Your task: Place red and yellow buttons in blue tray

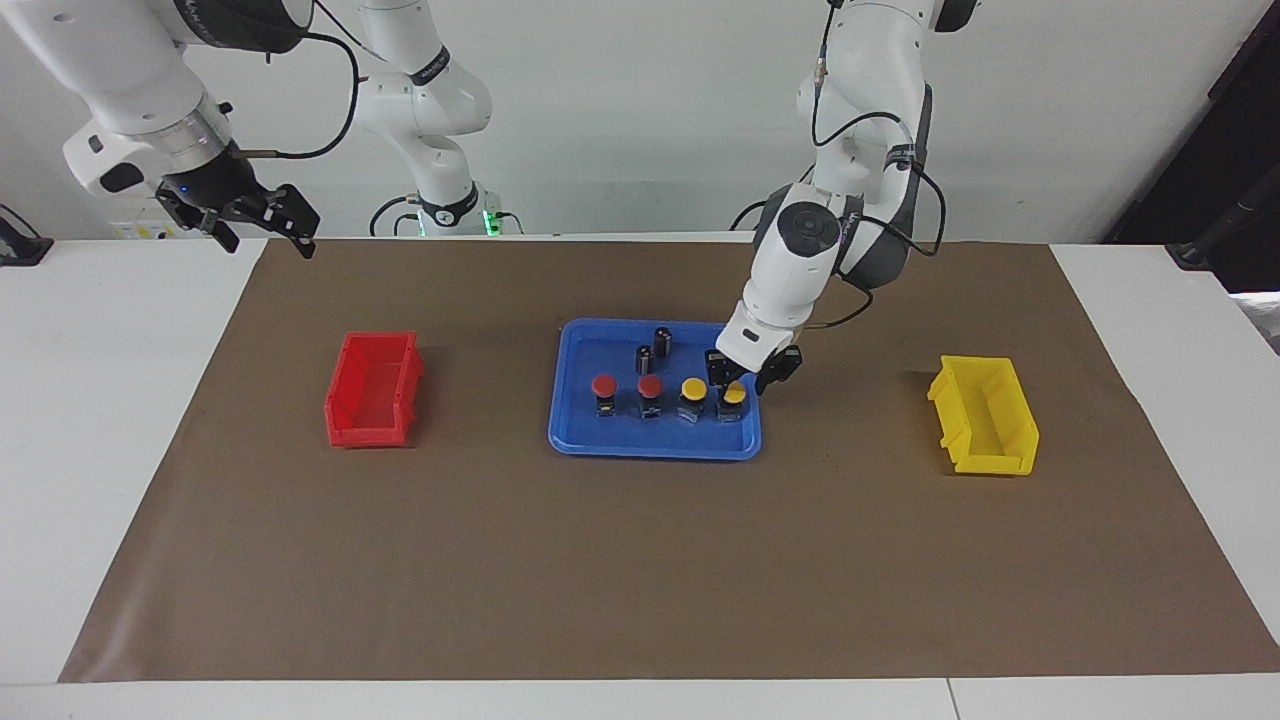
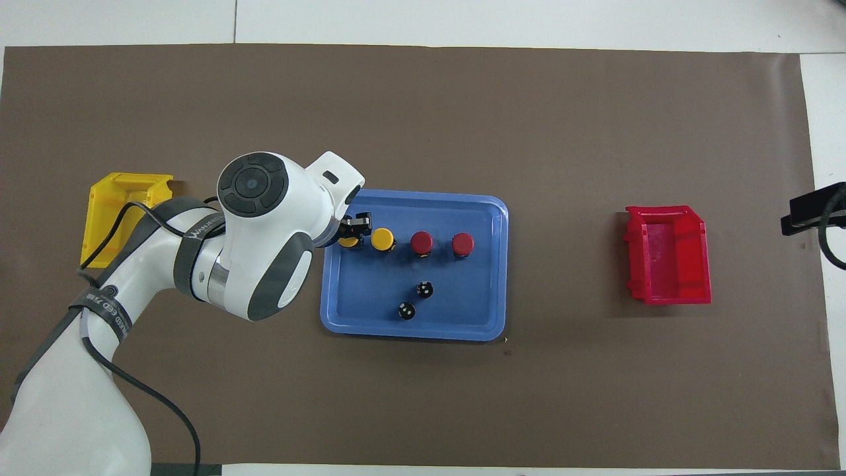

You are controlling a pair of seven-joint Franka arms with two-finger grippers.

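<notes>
Your left arm's bulk hid the tray's [image 2: 492, 264] corner toward the yellow bin [image 2: 122, 215] in the overhead view, and it covered most of the end yellow button [image 2: 348, 242] there. The right arm showed only its claw and a bit of cable at the far right edge of that view. The labels on the button bodies were too small to read; the only writing you could half make out was a band on the left arm, not legible beyond a few letters.

The left claw [image 1: 741, 379] sat low over the tray [image 1: 580, 425], right at the end yellow button [image 1: 734, 396], with one finger on each side of it. You could not tell whether the fingers pressed the button or merely straddled it.

The right claw [image 1: 255, 222] waited up in the air, above the table edge past the red bin [image 1: 372, 388], its fingers spread and holding nothing.

All four buttons stood in one row inside the tray: two red [image 1: 604, 386] [image 1: 650, 387], then two yellow, the other being [image 1: 692, 388]. Two dark cylinders [image 1: 662, 340] [image 1: 644, 358] stood in the tray too, nearer the robots than the row. The tray lay between the two bins.
</notes>
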